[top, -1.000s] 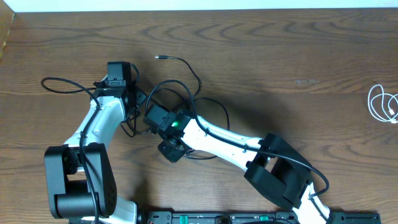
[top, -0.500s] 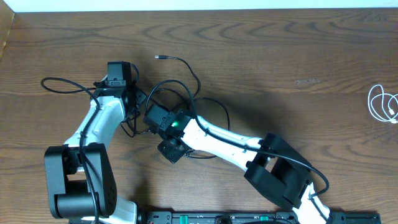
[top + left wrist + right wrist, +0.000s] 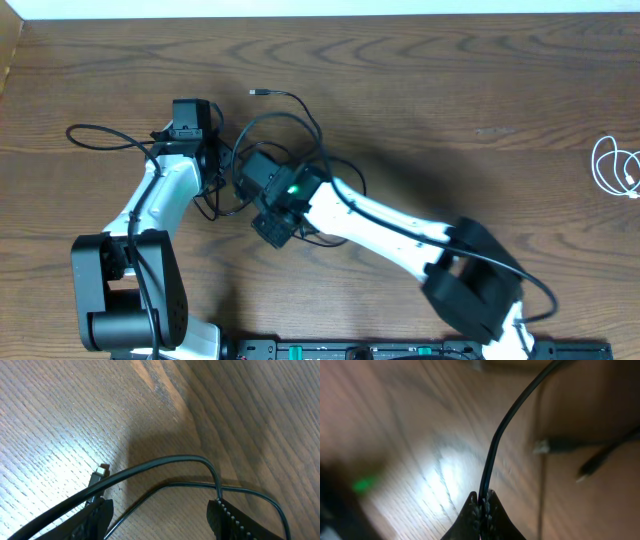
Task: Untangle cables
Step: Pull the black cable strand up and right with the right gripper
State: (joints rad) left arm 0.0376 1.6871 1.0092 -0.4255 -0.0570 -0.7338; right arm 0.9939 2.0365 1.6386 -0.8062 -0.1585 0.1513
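Your right jaws pinch the black cable [image 3: 495, 445] tight — your left jaws stand open, gripping nothing.

1. The table [image 3: 450, 90] is dark brown wood. Under the left gripper [image 3: 160, 515] it shows fine ribbed grain and a soft sheen where the light falls.
2. The black cable [image 3: 170, 461] ahead of that gripper looks like smooth, slightly glossy plastic.
3. Its plug end [image 3: 103, 468], just beside one finger, has a pale metallic tip.
4. The left gripper's pads [image 3: 227, 517] are matt black with a toothed edge.
5. The right gripper [image 3: 481, 510] has dark, matt tips.
6. The left arm [image 3: 160, 200] and right arm [image 3: 390, 225] have glossy white plastic shells and matt black joints.
7. The white cable [image 3: 612, 165], well apart from both grippers, looks like smooth plastic.
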